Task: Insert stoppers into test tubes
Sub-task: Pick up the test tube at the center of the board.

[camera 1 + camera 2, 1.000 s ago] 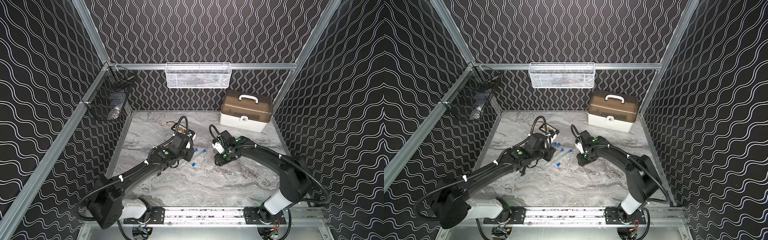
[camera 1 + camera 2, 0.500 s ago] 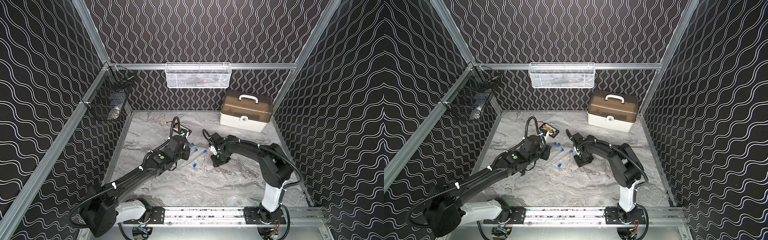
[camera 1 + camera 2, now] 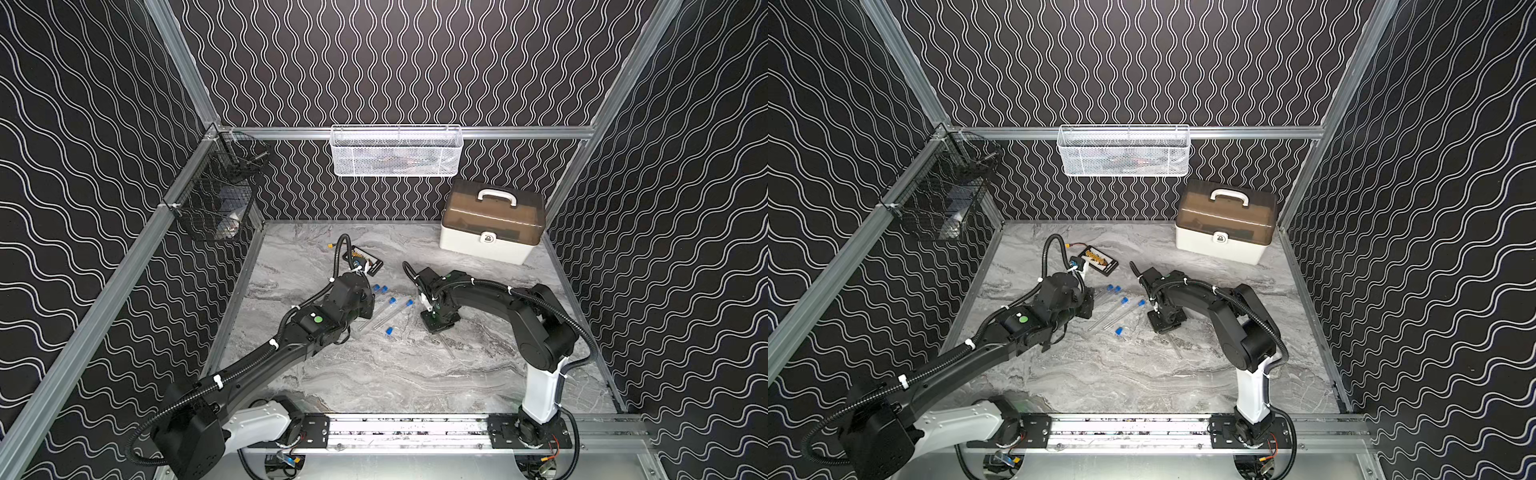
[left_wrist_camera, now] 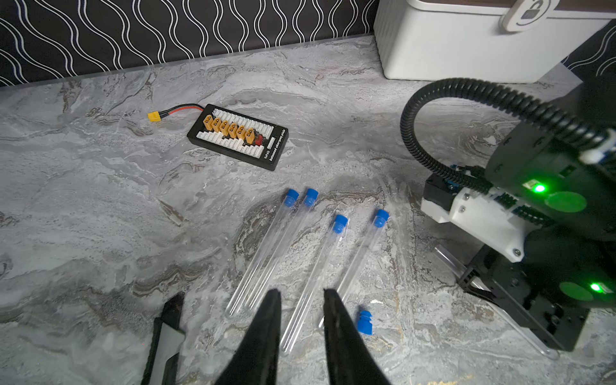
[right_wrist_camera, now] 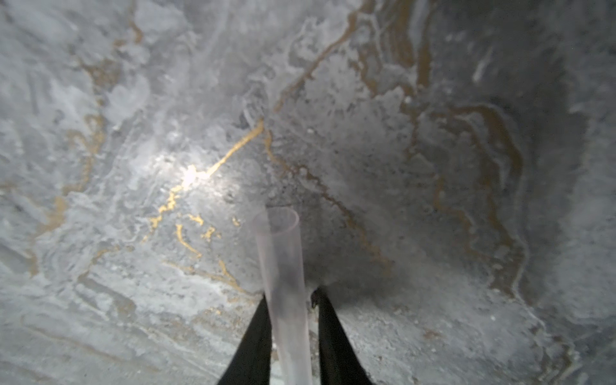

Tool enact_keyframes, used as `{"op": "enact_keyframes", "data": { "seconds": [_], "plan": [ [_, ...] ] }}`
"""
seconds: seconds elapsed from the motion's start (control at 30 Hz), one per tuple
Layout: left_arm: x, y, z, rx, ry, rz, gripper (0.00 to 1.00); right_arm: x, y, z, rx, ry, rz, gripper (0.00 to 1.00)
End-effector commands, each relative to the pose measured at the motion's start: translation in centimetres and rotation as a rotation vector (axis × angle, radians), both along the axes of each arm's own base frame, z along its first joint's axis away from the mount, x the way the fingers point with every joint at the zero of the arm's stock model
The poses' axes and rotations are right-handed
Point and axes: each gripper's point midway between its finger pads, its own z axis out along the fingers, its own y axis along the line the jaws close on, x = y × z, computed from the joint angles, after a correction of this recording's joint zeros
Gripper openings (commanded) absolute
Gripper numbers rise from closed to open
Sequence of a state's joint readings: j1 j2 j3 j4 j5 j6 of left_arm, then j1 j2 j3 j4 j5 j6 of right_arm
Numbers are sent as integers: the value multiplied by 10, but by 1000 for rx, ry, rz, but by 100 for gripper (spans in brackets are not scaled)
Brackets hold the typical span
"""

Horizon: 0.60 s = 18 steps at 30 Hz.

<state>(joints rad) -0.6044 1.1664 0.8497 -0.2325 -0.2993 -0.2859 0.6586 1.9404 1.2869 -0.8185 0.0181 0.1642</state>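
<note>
Marble table (image 4: 100, 206) seen from above and from both wrists; four clear tubes (image 4: 263, 253) lie flat near its middle, almost parallel, two touching side by side and two a little apart; each has a blue stopper (image 4: 291, 196) in its mouth; their long axes run diagonally, stoppered ends toward the back wall and slightly right, rounded ends toward the left arm; a black and yellow board (image 4: 238, 136) lies beyond the blue ends, and a white box (image 4: 466, 43) stands in the back right corner; one loose stopper (image 4: 364, 321) lies on the marble just beside the rounded end of the rightmost capped tube; the left gripper (image 4: 301, 296) hangs high over the rounded ends, its fingers narrowly apart and holding nothing, one capped tube lying in line with the gap; the right gripper (image 5: 290, 293) is down at the table, its fingers on either side of a fifth, open tube (image 5: 281, 253); that tube lies flat, mouth toward the back, rounded end toward the front; one finger meets its wall, a sliver shows by the other, so a firm pinch cannot be told.
</note>
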Motion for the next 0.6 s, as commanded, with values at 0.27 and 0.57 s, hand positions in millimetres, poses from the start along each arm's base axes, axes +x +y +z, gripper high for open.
{"op": "enact_keyframes", "data": {
  "seconds": [0.27, 0.57],
  "plan": [
    [3, 5, 12, -9, -33, 37, 27, -9, -3, -3, 4, 20, -31, 12],
    [0, -3, 19, -50, -48, -13, 30, 9, 6, 51, 186, -120, -96, 7]
  ]
}}
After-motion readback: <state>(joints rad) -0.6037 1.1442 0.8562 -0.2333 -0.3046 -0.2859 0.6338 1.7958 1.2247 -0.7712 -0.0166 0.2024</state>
